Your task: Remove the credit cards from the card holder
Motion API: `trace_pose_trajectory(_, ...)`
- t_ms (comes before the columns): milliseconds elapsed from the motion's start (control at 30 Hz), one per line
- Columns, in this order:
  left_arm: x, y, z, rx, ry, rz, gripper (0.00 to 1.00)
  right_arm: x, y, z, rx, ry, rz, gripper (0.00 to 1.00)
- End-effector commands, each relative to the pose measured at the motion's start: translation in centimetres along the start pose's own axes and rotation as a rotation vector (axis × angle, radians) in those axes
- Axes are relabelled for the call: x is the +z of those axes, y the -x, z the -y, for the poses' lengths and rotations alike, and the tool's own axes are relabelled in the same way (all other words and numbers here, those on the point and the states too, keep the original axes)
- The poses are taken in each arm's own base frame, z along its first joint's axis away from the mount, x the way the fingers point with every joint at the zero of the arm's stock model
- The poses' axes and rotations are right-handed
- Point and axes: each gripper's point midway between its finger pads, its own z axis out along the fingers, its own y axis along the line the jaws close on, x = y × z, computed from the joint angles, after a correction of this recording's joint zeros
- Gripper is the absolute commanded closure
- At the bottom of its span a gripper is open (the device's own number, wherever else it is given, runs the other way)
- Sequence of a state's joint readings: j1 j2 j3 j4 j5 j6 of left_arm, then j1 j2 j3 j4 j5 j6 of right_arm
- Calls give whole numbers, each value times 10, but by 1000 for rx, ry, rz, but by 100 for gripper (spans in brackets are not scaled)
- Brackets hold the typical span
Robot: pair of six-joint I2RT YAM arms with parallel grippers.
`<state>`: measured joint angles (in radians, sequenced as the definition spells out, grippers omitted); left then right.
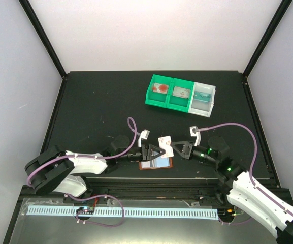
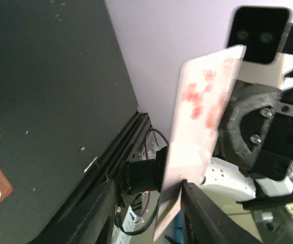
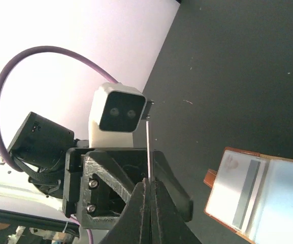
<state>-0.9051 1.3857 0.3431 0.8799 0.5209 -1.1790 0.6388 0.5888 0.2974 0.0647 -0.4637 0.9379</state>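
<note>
Card [image 1: 165,140] being gripped edge-on by closed right pincer [image 1: 173,147], clear of holder [image 1: 155,163] on tabletop [image 1: 100,101]; left pincer [image 1: 163,151] being closed around card, likely for handover.

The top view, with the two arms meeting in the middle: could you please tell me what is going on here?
The right pincer is shut on a pinkish-white credit card, holding it up above the open card holder. The left pincer faces it, its fingers apart on either side of the card's lower end, seemingly not clamping it. At least one more card, a silvery-grey card, sits in the holder's pockets.
</note>
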Motion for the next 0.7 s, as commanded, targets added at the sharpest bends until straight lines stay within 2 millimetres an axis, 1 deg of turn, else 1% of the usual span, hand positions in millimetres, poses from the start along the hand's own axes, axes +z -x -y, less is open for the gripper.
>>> trace_pose_trajectory(0,-3,6,34,55,-122,50,71,-2,-1,1,54,34,25,99)
trace_pose_trajectory(133,-6,4,40,74,-149,58,96,-1,-9,6,51,28,1,99)
trace_pose_trajectory(167,-8,4,41,79,-159,65,98,-1,-9,6,42,29,-1,99)
trace_pose_trajectory(267,-15,2,39,84,-153,79,98,-4,-9,4,-9,15,-12,97)
trace_pose_trajectory(333,-19,0,36,95,-142,84,98,-8,-7,3,-72,-24,-25,91)
trace_pose_trajectory(433,-26,-3,39,133,-128,80,98,-15,-4,0,-174,-82,-50,83)
trace_pose_trajectory(500,-28,-6,38,168,-106,68,98,-20,-4,-5,-239,-104,-80,79)
trace_pose_trajectory(567,-31,-10,33,189,-65,48,98,-23,-5,-12,-303,-112,-124,73)
trace_pose_trajectory(667,-39,-19,31,234,-29,8,98,-32,-10,-17,-391,-148,-222,71)
